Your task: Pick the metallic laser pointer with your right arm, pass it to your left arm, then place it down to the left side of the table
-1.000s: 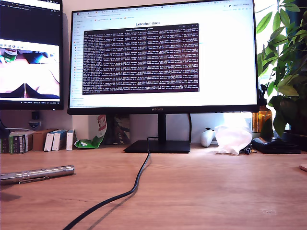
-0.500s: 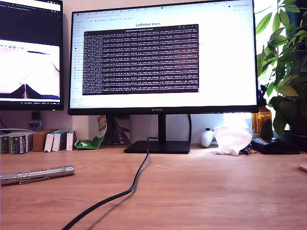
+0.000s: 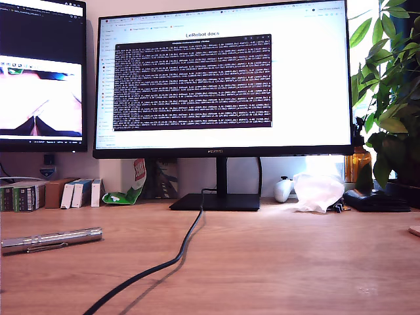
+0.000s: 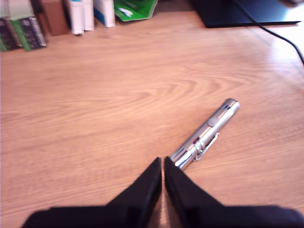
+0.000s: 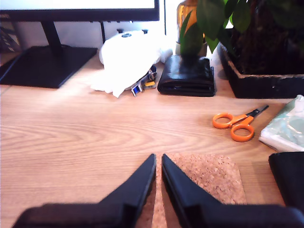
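The metallic laser pointer [image 3: 51, 239] lies flat on the table [image 3: 275, 256] at the exterior view's left, its end cut off by the frame edge, with the black cable [image 3: 172, 261] curving past it toward the monitor stand [image 3: 216, 200]. Only the first wrist view shows my first gripper [image 4: 163, 164], jaws pressed together and empty, tips just beside the pointer's near end. The second wrist view alone shows my second gripper [image 5: 158, 161], jaws nearly together and holding nothing, over a cork coaster [image 5: 213, 178], with orange scissors [image 5: 236, 124] and a potted plant [image 5: 247, 42] beyond.

One laser pointer [image 3: 51, 239], two monitors [image 3: 223, 79], one black cable [image 3: 172, 261], one orange scissors [image 5: 237, 124], one cork coaster [image 5: 209, 178]
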Robot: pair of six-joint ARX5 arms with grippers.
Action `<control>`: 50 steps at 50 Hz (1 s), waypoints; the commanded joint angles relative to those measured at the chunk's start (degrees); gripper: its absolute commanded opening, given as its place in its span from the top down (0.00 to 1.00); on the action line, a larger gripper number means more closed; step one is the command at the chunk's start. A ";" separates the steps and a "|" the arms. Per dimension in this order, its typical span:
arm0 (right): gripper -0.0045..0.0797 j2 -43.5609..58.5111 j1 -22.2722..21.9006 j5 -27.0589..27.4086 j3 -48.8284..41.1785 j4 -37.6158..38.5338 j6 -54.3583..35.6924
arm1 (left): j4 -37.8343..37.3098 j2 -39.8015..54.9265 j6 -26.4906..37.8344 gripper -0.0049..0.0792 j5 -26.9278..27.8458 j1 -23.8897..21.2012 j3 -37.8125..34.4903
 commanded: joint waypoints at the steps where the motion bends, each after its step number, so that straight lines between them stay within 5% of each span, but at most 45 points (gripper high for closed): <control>1: 0.96 -1.22 -0.09 -0.15 -0.79 -0.15 0.04 | -0.52 -1.62 -0.24 0.96 -0.94 -0.70 -1.77; 50: 0.96 -23.21 -0.04 0.11 -0.79 -16.33 -0.20 | -28.87 -35.74 -0.59 0.96 -6.08 -1.29 -1.75</control>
